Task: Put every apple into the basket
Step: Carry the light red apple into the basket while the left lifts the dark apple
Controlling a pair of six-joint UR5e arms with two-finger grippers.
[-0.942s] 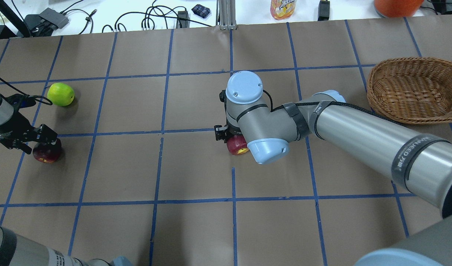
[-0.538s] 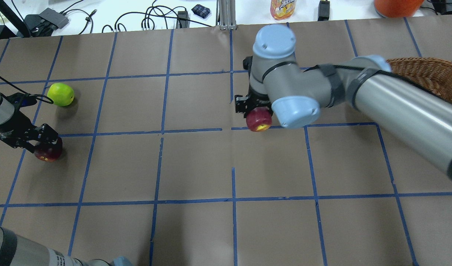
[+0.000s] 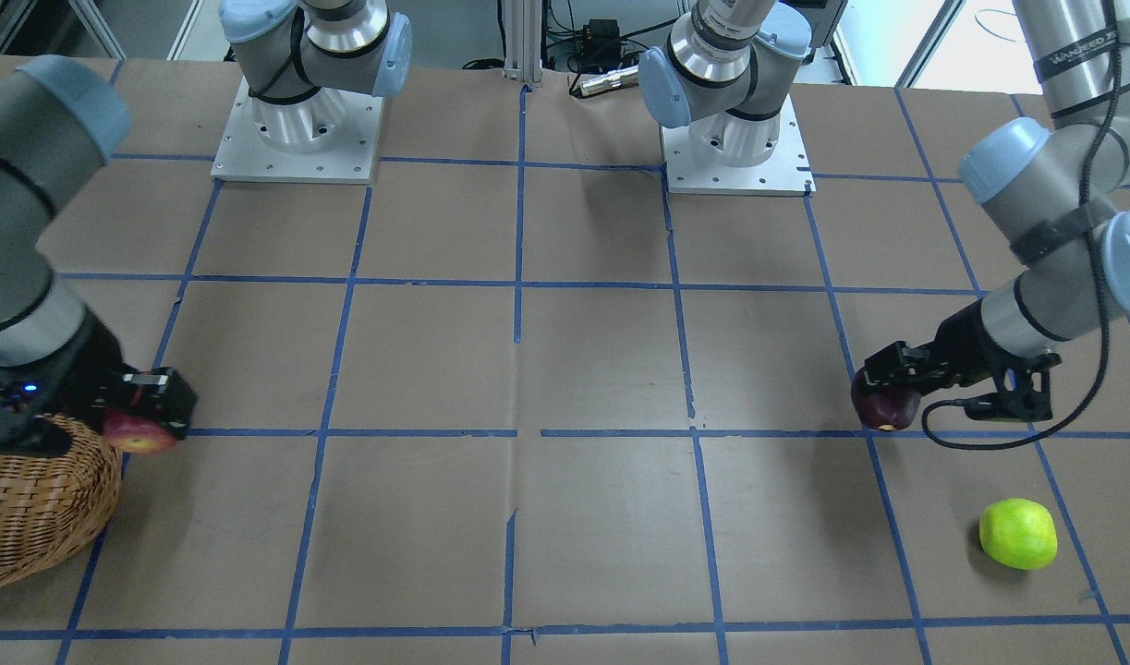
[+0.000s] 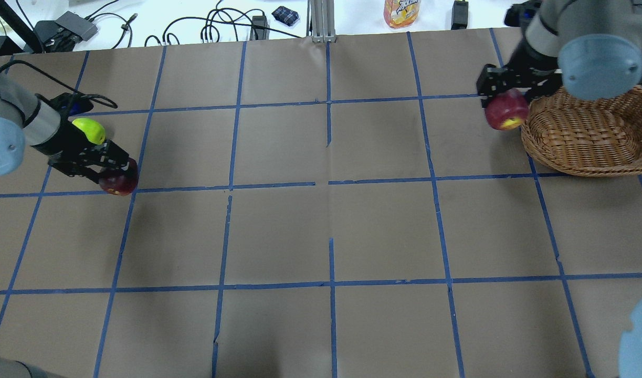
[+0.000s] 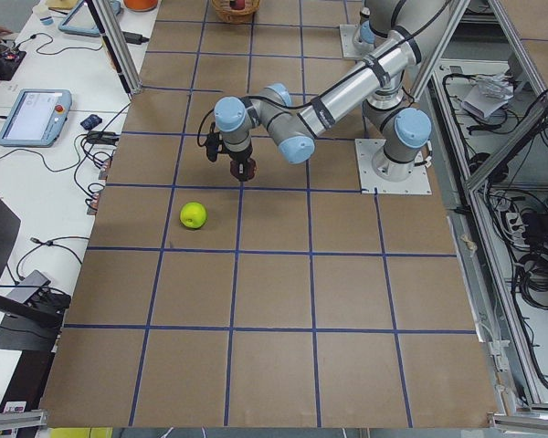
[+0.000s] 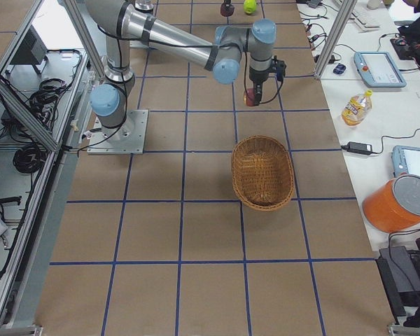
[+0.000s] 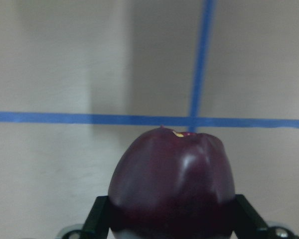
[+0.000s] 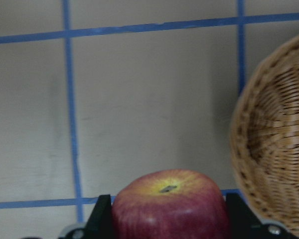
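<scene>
Three apples: a red apple, a maroon apple and a green apple; none lies inside the basket.
Red apple: clamped between the two fingers of the right gripper, its yellow patch facing the wrist camera. It hangs just beside the basket's rim, on the side toward the table's middle (not over the wicker itself, as the right wrist view shows).
Maroon apple: pinched in the left gripper, one black finger on each flank. It is over a crossing of blue tape lines at the table's far left. It hangs clear of the paper.
Green apple: alone on the table, near the left gripper but apart from it. In the overhead view the left wrist hides part of it.
Basket: brown wicker, upright at the table's right end, nothing in it.
Table: brown paper ruled into squares by blue tape.
</scene>
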